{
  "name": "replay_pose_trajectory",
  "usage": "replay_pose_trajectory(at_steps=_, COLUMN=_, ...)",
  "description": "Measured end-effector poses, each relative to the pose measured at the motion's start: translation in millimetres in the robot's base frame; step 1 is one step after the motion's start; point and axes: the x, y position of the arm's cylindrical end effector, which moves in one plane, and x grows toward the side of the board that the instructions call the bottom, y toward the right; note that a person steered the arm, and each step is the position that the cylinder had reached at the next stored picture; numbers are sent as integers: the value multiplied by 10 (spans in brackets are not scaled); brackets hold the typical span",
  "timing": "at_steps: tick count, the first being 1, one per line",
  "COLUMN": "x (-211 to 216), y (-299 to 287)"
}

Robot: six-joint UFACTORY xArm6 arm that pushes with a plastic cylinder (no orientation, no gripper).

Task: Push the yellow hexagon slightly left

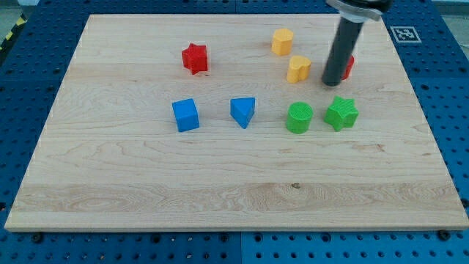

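Note:
The yellow hexagon (282,41) sits near the view's top, right of centre. A second yellow block (298,69), heart-like in shape, lies just below and right of it. My tip (333,82) rests on the board to the right of that second yellow block, below and right of the hexagon, touching neither. A red block (347,67) is mostly hidden behind the rod.
A red star (195,58) lies at the upper left. A blue cube (185,115) and a blue triangle (242,111) sit mid-board. A green cylinder (299,117) and a green star (341,113) lie below my tip. The wooden board (110,198) ends near the rod's right.

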Motion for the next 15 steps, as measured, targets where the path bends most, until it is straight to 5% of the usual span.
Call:
replay_pose_trajectory(at_steps=2, x=-88, y=-594)
replay_pose_trajectory(at_steps=6, x=171, y=849)
replay_pose_trajectory(at_steps=8, x=-762, y=1016)
replay_pose_trajectory(at_steps=9, x=-1151, y=571)
replay_pose_trajectory(at_steps=12, x=-1318, y=-855)
replay_pose_trajectory(at_steps=13, x=-1476, y=-832)
replay_pose_trajectory(at_steps=15, x=-1116, y=-192)
